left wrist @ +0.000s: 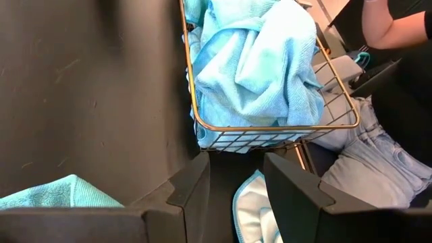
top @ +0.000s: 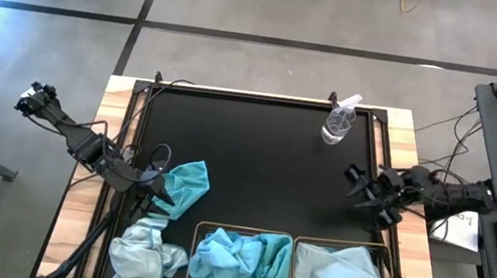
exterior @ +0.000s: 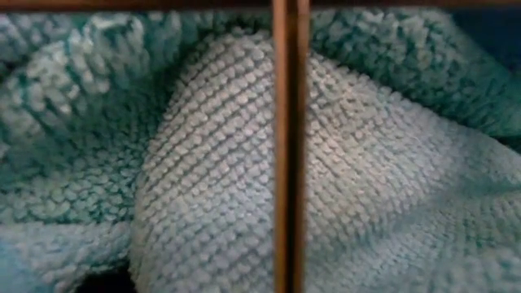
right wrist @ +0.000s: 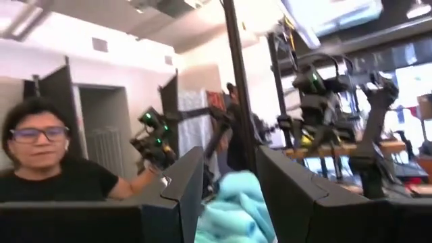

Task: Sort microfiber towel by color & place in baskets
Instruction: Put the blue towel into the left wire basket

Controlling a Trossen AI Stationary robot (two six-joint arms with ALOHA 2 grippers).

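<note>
Black desk has two baskets along the near edge, loose towels at its left, spray bottle far right.

Turquoise towels fill one basket, pale ones the other

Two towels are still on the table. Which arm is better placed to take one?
The left. Its pincer is open at the turquoise towel, with the grey-blue towel nearby. The right pincer is open far away, near the spray bottle.
</note>
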